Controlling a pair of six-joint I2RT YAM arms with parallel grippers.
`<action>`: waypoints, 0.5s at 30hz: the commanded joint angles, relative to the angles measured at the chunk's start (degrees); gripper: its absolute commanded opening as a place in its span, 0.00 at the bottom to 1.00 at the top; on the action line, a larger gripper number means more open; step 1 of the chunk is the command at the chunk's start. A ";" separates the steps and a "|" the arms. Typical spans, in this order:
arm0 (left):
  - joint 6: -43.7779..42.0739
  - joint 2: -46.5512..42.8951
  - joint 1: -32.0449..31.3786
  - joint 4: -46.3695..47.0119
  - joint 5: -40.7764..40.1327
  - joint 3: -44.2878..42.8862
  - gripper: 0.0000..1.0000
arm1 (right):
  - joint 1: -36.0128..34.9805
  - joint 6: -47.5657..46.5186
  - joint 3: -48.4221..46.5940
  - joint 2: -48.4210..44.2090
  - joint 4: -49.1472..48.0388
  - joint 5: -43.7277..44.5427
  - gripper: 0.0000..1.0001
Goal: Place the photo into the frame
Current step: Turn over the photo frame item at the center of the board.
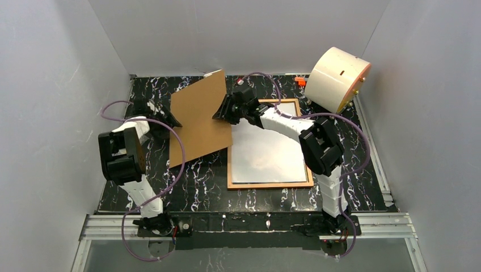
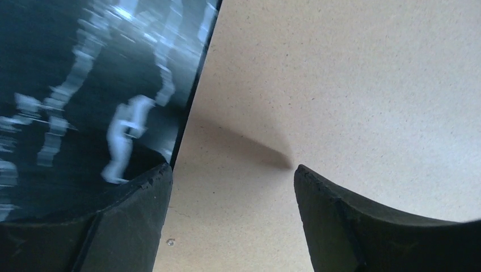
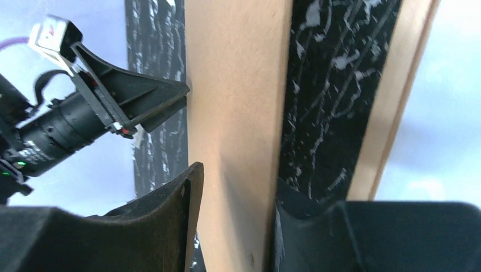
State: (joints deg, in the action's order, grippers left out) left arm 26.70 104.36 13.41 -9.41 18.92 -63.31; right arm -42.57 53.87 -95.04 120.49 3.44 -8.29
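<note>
Both busy: my right gripper (image 1: 226, 110) pinches backing board (image 1: 198, 119) at 3 o'clock | left gripper (image 2: 232, 167) open | frame (image 1: 269, 185) likely stiff, grab rail

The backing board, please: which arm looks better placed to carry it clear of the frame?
Right, probably: the right gripper has a finger on each side of the backing board, seemingly holding it, while the left gripper is open, only resting against its face.

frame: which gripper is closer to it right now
Right. The right gripper is by the frame's far left corner, pinching the edge of the brown board. The left gripper is at the board's opposite edge, off to the frame's left.
</note>
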 commanded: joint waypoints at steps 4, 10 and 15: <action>3.93 -1.69 -6.76 -7.60 6.46 5.30 0.76 | -1.38 -0.98 12.02 -10.49 -3.76 4.12 0.46; 3.89 -2.62 -6.82 -7.66 5.88 6.39 0.76 | 1.32 -1.83 22.49 -18.08 -7.00 2.81 0.47; 3.48 -2.87 -7.33 -7.72 6.79 7.11 0.77 | 3.72 -3.00 27.95 -20.52 -11.16 -3.58 0.51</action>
State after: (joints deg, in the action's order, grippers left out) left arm 30.48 101.62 7.14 -10.87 24.47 -59.16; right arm -40.69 52.51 -69.67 103.79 -0.10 -7.27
